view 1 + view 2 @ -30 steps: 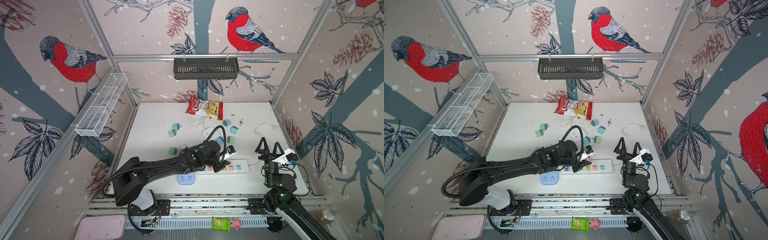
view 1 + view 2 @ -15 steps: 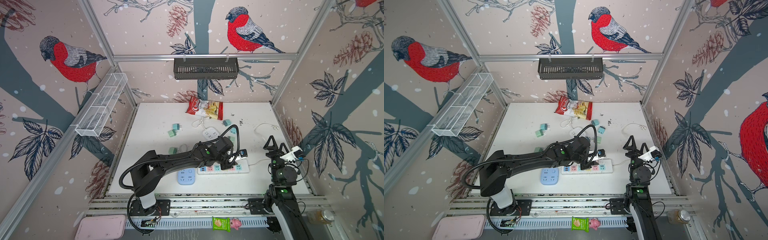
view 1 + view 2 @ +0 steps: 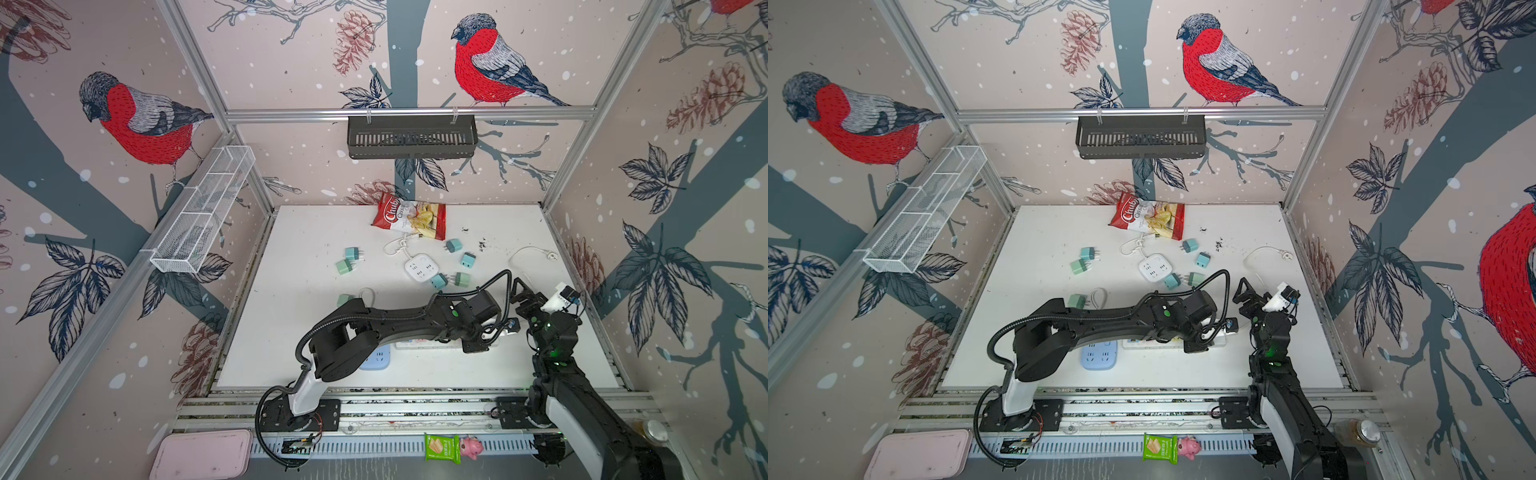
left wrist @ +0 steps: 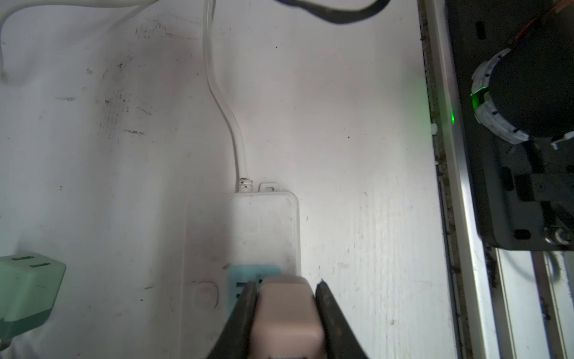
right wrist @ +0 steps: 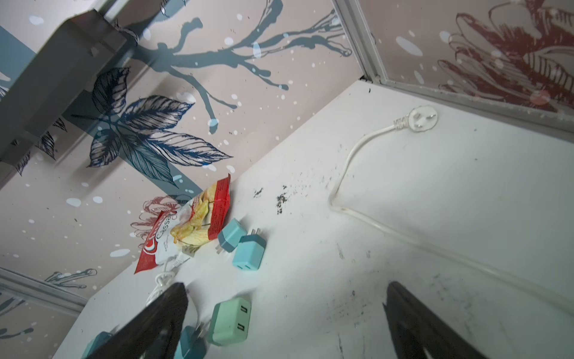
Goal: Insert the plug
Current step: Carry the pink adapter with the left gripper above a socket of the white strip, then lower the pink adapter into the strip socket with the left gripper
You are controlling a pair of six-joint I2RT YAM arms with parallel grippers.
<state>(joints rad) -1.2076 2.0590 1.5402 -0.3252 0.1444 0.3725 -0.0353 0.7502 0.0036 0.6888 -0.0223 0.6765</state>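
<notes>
Within left pincer [image 4: 286, 286], pinkish plug [image 4: 287, 317]

The left jaws carried the plug [image 4: 287, 314] rightward along the power strip [image 4: 264, 223].

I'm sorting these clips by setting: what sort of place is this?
Probably a robot lab test cell, not a home: an aluminium frame with printed bird panels encloses a white table, two arms are mounted on a front rail, and plug adapters lie scattered.

Saw red-breasted birds printed on pinkish walls [image 3: 291, 54].
Found a pale pink plug [image 4: 287, 314], a black left claw [image 4: 286, 286], a white power strip [image 4: 264, 230], a mint adapter [image 4: 28, 286], a smudged white worktop [image 4: 357, 155], a red snack bag [image 3: 409, 216].
</notes>
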